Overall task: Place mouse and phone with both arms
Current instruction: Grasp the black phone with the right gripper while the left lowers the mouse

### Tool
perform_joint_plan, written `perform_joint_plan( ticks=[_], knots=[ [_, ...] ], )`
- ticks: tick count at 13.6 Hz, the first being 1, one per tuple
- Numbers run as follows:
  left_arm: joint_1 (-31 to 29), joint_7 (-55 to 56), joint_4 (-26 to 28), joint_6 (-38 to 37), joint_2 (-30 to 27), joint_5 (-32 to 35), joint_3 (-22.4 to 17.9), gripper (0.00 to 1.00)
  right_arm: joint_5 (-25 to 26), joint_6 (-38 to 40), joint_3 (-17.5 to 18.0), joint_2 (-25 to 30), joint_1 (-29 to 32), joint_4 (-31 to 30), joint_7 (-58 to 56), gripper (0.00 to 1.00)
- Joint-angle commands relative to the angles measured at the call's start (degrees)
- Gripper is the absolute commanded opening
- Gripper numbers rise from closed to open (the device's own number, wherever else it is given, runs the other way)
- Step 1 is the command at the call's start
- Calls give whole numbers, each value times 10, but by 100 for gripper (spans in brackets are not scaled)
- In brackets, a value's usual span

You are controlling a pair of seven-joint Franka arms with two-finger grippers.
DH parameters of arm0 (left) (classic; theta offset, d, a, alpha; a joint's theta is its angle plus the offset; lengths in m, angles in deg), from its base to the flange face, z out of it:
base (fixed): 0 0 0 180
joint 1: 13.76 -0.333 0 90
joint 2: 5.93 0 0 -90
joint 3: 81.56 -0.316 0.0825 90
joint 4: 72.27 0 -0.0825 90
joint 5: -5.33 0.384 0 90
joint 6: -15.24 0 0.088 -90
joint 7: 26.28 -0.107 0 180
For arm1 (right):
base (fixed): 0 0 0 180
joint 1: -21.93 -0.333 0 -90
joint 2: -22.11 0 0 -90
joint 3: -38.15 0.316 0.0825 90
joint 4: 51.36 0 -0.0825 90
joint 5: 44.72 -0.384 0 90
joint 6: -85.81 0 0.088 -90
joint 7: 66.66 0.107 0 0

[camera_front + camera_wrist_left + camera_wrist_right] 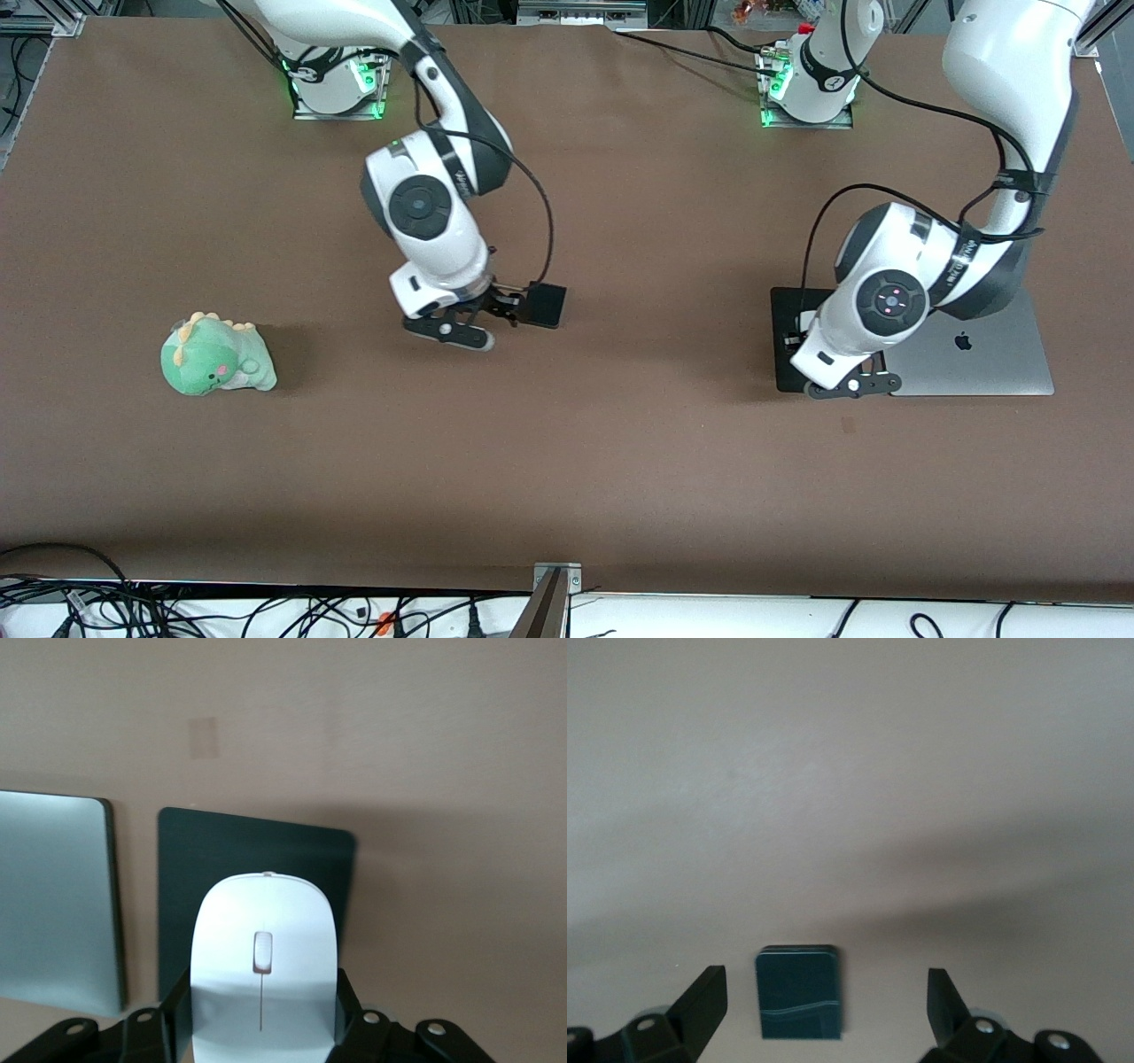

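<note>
My left gripper [263, 1028] is clamping the mouse [264, 970], smooth glossy white plastic, over a matt black mat [190, 895]. Beside it the laptop [983, 354] is showing brushed silver metal. The phone [798, 1003] is gleaming glossy dark on the matt brown table [620, 443].

high front overview, two close wrist views (downward)
</note>
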Motion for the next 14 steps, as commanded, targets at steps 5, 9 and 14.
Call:
perform_joint_plan(
  ticks=[5,9,14],
  knots=[
    [-56,-31,83,142,38,14,5,43,5,-90,-12,-79,-75,4,54,100],
    [-73,-36,108,144,39,15,5,43,21,-154,-13,-83,-85,-44,54,100],
    [-74,-37,134,167,35,15,4,44,33,-167,-13,-97,-91,-55,54,100]
  ],
)
